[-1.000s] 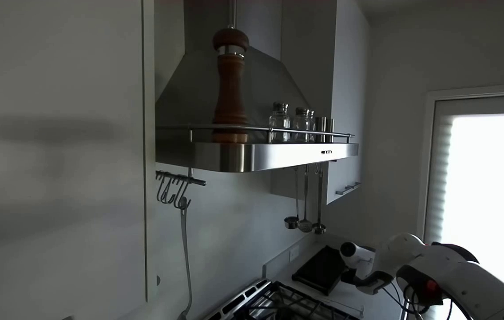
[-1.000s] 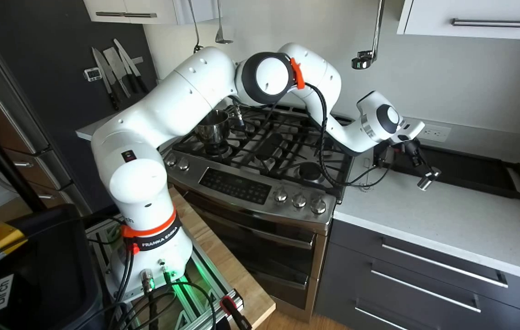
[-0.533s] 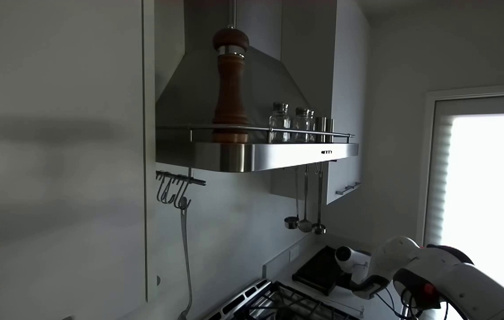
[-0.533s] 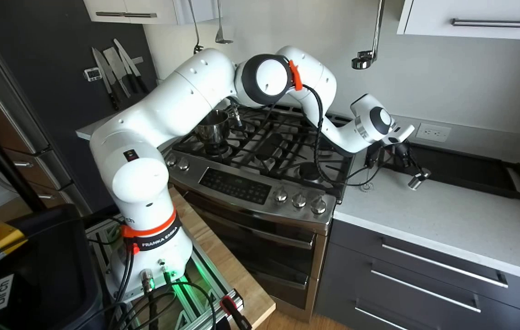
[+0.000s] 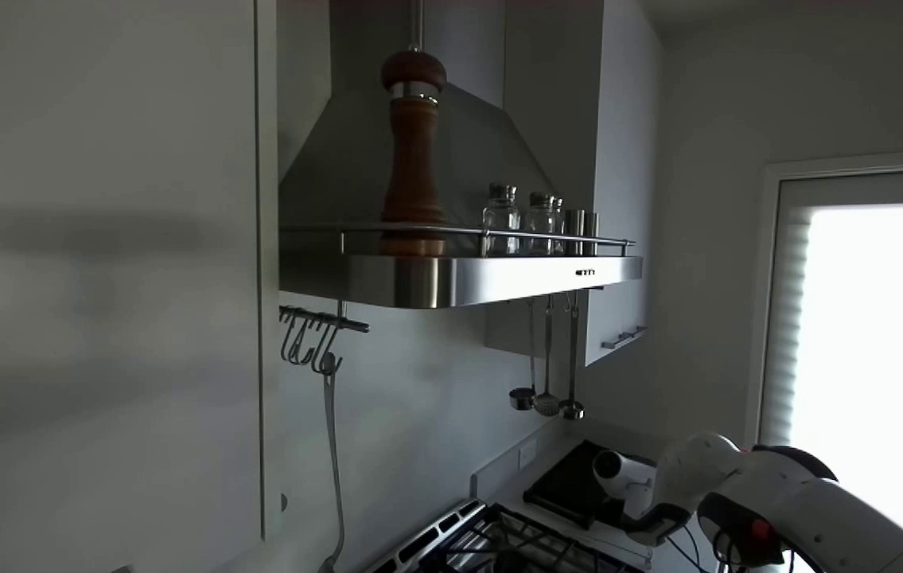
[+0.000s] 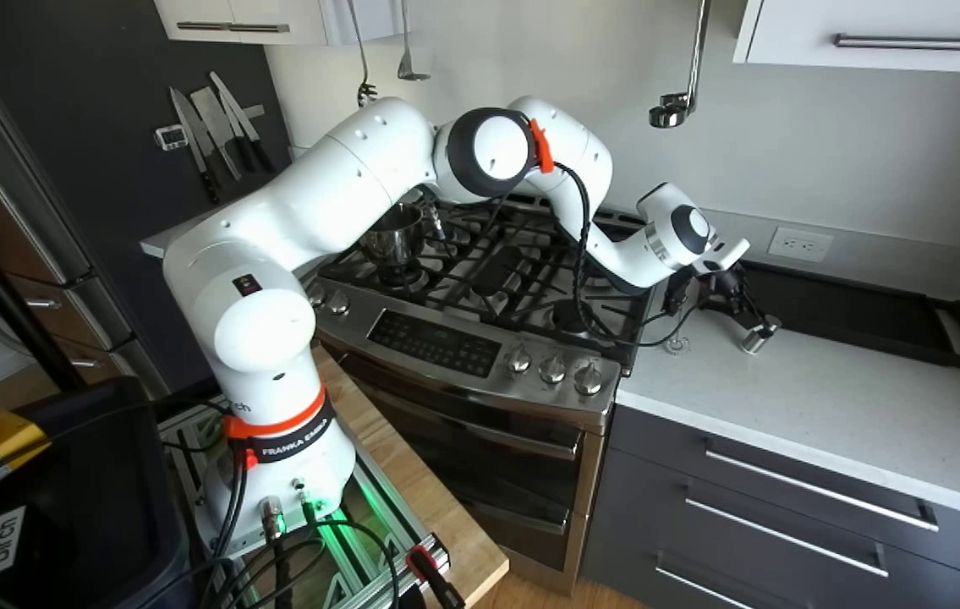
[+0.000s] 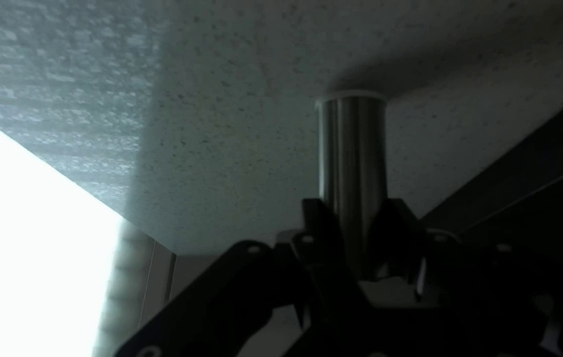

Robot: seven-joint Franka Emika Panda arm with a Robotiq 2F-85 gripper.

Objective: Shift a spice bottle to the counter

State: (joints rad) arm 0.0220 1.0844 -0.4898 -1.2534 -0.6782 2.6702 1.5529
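Nearest is the gripper (image 7: 354,218), the middle of the clock here, its jaws clamped on both sides of the near part of a silvery, cylindrical spice bottle (image 7: 353,144). In the wrist view the bottle's free end points to 12 o'clock, and a dark shadow (image 7: 400,72) runs from it between 2 and 3. In an exterior view the bottle tilts, lower end toward 7 o'clock, over the pale counter (image 6: 835,406); whether it touches I cannot tell. There a black tray (image 6: 860,317) lies on the counter at 3 o'clock and an outlet (image 6: 799,244) sits on the wall (image 6: 869,152) at 1. The cooktop (image 6: 501,275) spreads at 9 o'clock, a steel pot (image 6: 393,241) standing on its far part. Farthest, in an exterior view, the range hood (image 5: 515,282) is at 11 o'clock, bearing a wooden pepper mill (image 5: 414,159), glass jars (image 5: 501,223) and two silvery cylinders (image 5: 574,227).
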